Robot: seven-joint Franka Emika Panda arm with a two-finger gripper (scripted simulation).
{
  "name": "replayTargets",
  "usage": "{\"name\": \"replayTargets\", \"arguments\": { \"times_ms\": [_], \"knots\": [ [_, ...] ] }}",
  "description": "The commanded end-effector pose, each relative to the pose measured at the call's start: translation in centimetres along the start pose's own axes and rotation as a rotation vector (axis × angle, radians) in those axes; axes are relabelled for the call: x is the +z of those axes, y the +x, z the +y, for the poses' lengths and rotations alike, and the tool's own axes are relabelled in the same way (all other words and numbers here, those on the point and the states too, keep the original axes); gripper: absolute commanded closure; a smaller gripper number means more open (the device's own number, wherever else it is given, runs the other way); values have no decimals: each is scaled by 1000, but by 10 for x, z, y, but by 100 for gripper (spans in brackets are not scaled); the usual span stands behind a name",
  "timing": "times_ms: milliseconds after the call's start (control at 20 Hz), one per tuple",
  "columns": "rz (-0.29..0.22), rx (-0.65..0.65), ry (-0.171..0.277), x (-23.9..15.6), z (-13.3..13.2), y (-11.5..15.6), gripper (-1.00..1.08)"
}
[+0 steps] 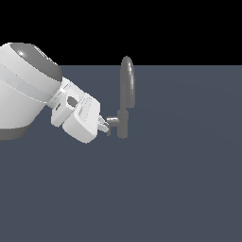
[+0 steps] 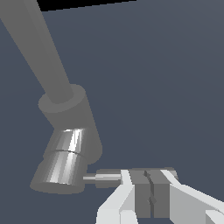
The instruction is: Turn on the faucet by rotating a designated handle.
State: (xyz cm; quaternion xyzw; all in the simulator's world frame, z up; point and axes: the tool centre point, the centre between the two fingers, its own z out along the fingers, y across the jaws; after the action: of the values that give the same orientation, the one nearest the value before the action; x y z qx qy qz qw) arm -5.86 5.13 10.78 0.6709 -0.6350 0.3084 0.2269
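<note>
Grey faucet [image 1: 124, 101] upright near the middle of a dark blue-grey surface [image 1: 179, 189], gooseneck spout arching above a short cylindrical body. White gripper [image 1: 105, 125] reaching in from the exterior view's left, jaws nearly together, pads side by side against the stubby side handle [image 2: 107, 177] (grip itself unclear).

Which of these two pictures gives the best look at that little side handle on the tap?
The wrist view: the handle fills the foreground as a short horizontal bar leaving the faucet body, its outer end just past the gripper jaws. The exterior view shows the handle only as a small stub.
</note>
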Motion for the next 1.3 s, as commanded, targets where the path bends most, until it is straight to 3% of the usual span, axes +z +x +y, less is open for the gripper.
{"name": "replayTargets", "arguments": {
  "times_ms": [0,450,500,1250],
  "knots": [
    [4,-1,-10,11,2,-7,108],
    [7,-1,-30,45,4,-32,108],
    [2,13,20,19,-10,-22,108],
    [7,1,-24,63,-33,-51,108]
  ]
}}
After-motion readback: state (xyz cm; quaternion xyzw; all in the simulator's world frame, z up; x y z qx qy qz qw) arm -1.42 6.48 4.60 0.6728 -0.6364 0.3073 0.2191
